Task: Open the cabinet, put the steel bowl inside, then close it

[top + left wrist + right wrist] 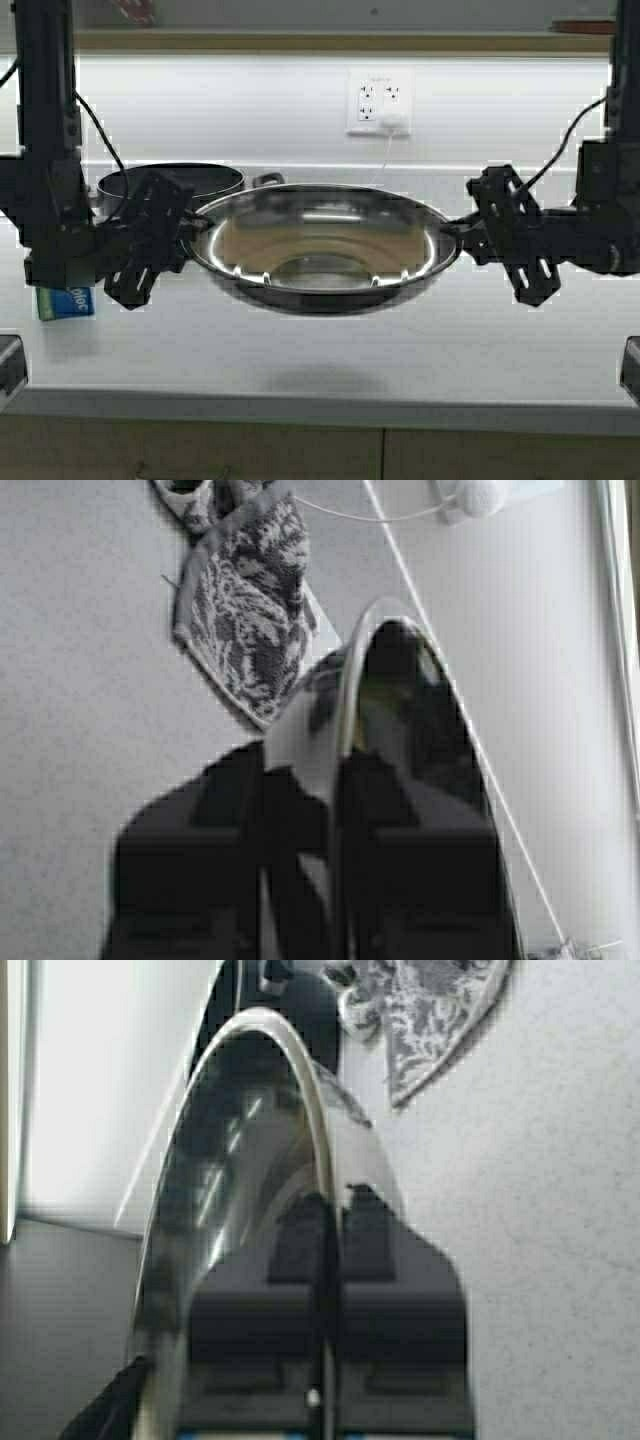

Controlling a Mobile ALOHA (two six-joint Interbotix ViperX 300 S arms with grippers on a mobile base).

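I hold the steel bowl (325, 248) level above the counter (320, 360), my right gripper (455, 235) pinched shut on one rim and my left gripper still closing at the opposite rim. Uneven lifting could twist it loose onto the black pot (170, 182) behind.

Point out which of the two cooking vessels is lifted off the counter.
The steel bowl: shiny and wide, gripped at one rim by the right gripper, the left gripper still closing at the opposite rim, its shadow on the counter below. The black pot sits behind it.
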